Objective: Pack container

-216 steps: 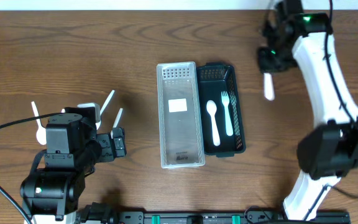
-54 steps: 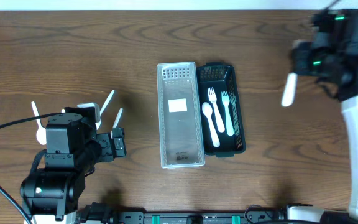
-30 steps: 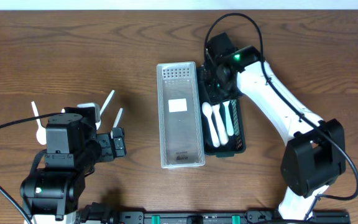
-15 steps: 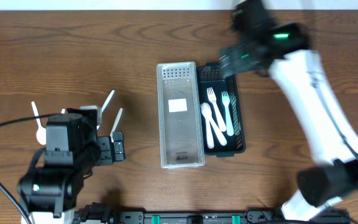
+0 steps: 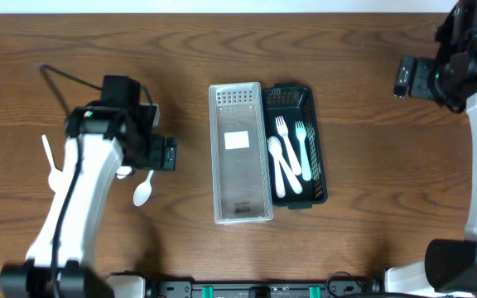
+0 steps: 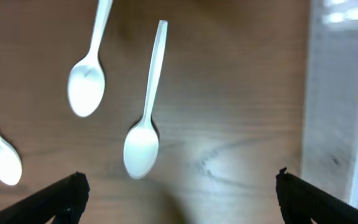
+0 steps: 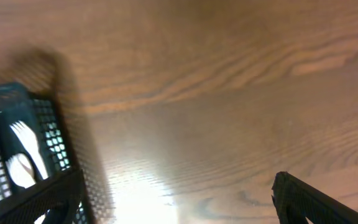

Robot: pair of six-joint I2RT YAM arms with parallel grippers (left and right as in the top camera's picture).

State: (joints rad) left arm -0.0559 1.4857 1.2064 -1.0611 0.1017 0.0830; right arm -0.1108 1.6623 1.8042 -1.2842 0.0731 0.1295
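Note:
The black mesh container (image 5: 315, 149) stands at mid-table with several white forks and spoons (image 5: 286, 157) lying in it. In the right wrist view its corner (image 7: 48, 124) shows at the left with a white fork (image 7: 23, 138) inside. Four white spoons lie on the wood at the left; the rightmost spoon (image 6: 143, 140) is just ahead of my open left gripper (image 6: 179, 205), which hovers empty above the table (image 5: 162, 154). My right gripper (image 5: 406, 76) is open and empty at the far right, well away from the container (image 7: 179, 208).
A clear plastic tray (image 5: 240, 190) stands against the container's left side; its edge (image 6: 347, 99) shows in the left wrist view. One spoon (image 5: 143, 192) lies near my left arm, another (image 5: 50, 161) further left.
The right arm swung from over the container to the far right corner, its jaws now wide. The left arm came down lower above the spoons.

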